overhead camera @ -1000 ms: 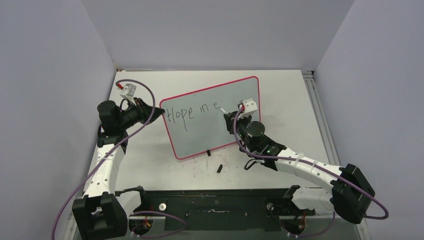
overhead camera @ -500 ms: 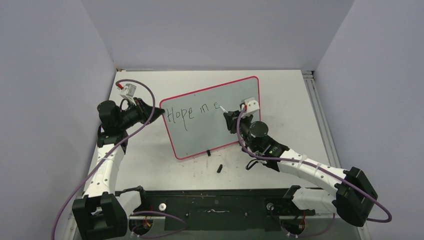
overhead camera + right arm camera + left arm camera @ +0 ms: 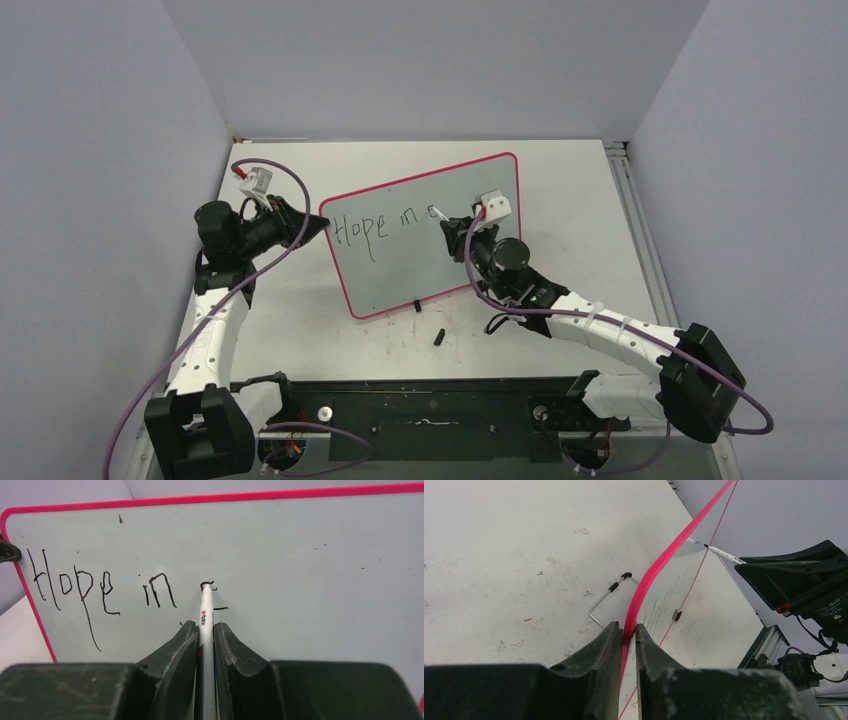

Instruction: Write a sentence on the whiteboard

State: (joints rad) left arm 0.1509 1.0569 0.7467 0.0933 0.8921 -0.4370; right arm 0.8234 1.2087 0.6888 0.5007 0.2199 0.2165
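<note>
The whiteboard (image 3: 430, 260) with its red-pink rim stands tilted up on the table. The sentence (image 3: 100, 585) on it reads "Hope in" plus part of an "e" (image 3: 209, 586). My left gripper (image 3: 628, 628) is shut on the whiteboard's rim (image 3: 651, 575) at its left edge (image 3: 322, 225). My right gripper (image 3: 205, 626) is shut on a white pen (image 3: 205, 615). The pen's tip touches the board at the started letter. In the top view the pen (image 3: 441, 214) points up-left at the writing (image 3: 385, 225).
A small black cap (image 3: 439, 336) lies on the table in front of the board. A wire stand (image 3: 606, 596) props the board from behind. A black foot (image 3: 415, 305) sits at the board's lower rim. Grey walls close in on three sides.
The right gripper shifted slightly left with the pen, and the rough "E" shape after "in" is now partly covered by the pen. The left arm has held still.
</note>
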